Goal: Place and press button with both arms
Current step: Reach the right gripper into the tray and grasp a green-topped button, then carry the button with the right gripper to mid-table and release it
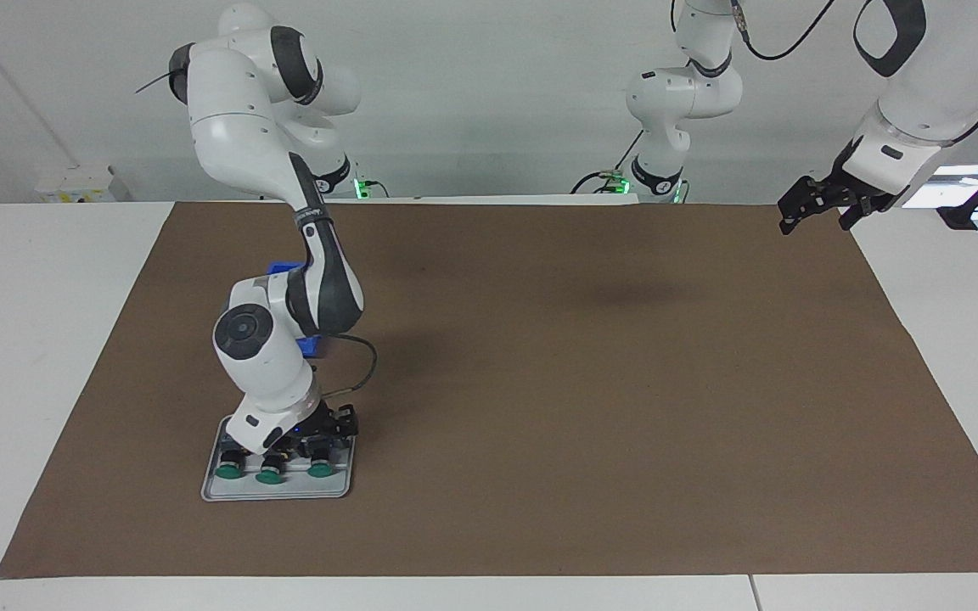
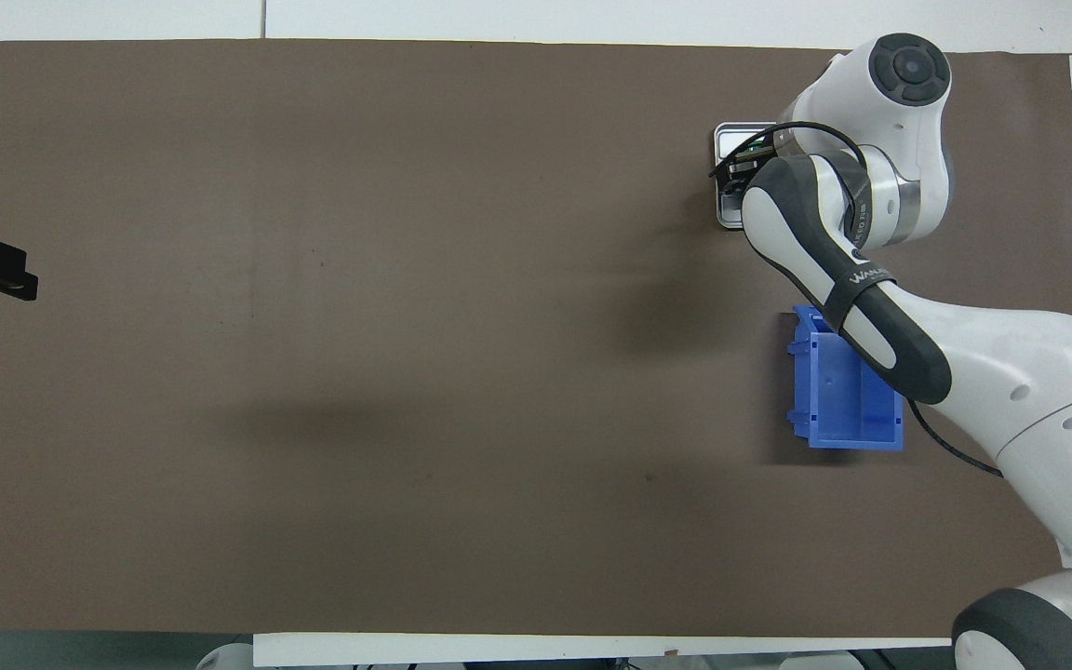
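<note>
Brown mat edge: spread left gripper; right gripper, state unclear, over tray.

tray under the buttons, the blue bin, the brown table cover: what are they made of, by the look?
Tray: looks like grey moulded plastic, or maybe painted metal; smooth, rounded raised rim. Blue bin: probably injection-moulded plastic; saturated colour, ribbed outer wall. Brown cover: matte paper or thin card, likely; flat, no sheen, its edge cut slightly askew.
</note>
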Tool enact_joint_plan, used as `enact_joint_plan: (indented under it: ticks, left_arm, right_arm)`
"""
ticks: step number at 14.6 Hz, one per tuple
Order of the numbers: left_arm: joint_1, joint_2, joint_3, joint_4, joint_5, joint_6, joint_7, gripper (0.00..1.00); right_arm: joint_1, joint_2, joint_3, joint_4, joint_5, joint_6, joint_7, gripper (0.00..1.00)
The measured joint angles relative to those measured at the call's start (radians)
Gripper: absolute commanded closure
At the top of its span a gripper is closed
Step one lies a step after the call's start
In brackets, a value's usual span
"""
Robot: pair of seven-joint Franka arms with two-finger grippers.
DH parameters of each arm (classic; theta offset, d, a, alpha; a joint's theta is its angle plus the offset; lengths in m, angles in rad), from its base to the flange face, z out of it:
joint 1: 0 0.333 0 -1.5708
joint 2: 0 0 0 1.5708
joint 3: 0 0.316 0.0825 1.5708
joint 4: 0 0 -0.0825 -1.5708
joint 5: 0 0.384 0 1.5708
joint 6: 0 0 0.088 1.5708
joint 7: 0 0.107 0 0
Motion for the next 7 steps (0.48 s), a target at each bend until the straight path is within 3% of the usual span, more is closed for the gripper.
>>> enact_joint_plan:
  ticks: [1, 7]
  left_arm:
    - [0.000, 0.000, 0.000, 0.000, 0.000, 0.000, 0.000, 0.00]
    - [0.000, 0.000, -0.001, 0.000, 0.000, 0.000, 0.000, 0.00]
  right_arm:
    - [0.000, 0.000, -0.001, 0.000, -0.001, 0.000, 0.000, 1.00]
    - [0.008, -0.007, 0.002, 0.033, -0.055, -0.054, 0.001, 1.00]
